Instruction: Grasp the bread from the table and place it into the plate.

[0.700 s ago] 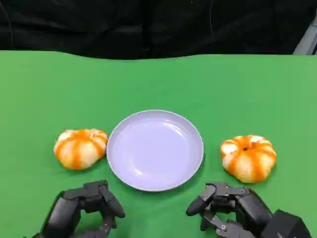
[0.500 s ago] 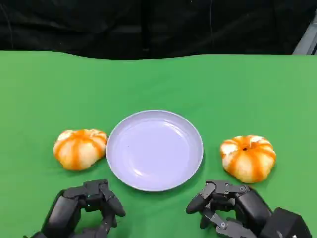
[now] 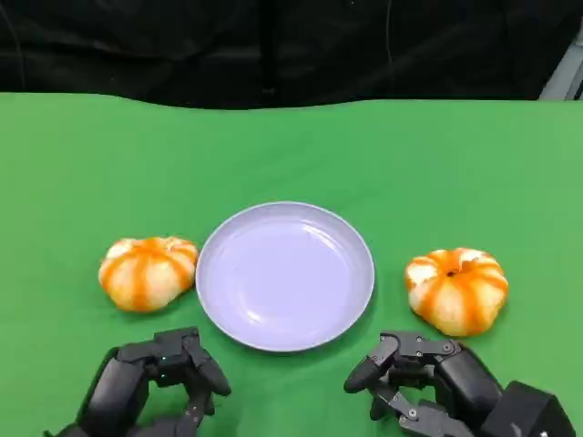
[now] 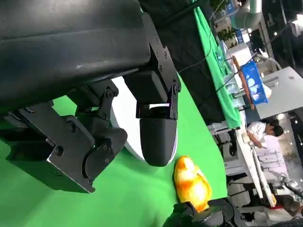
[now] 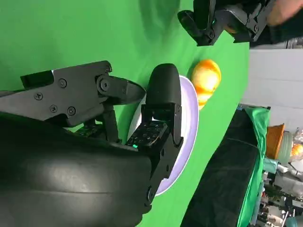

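While both orange-striped round bread rolls [image 3: 148, 272] [image 3: 456, 289] lie on the green bench [image 3: 291, 155], the lavender round plate [image 3: 285, 275] sits bare; left hand [image 3: 155, 382] and right hand [image 3: 428, 382] hover released, nothing grasped.

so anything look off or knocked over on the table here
Nothing stands out. The plate sits flat and empty, with one bread close by its left rim and another bread apart on its right, both whole. The left hand and right hand hold nothing.

**A green table in a busy room**

The table [image 3: 291, 155] has a bright green cloth on it. Behind it hangs a dark black curtain [image 3: 273, 45]. Farther off stands another green-covered table [image 4: 213, 61] and a blue bin [image 4: 248, 80]. A person [image 4: 265, 135] sits there.
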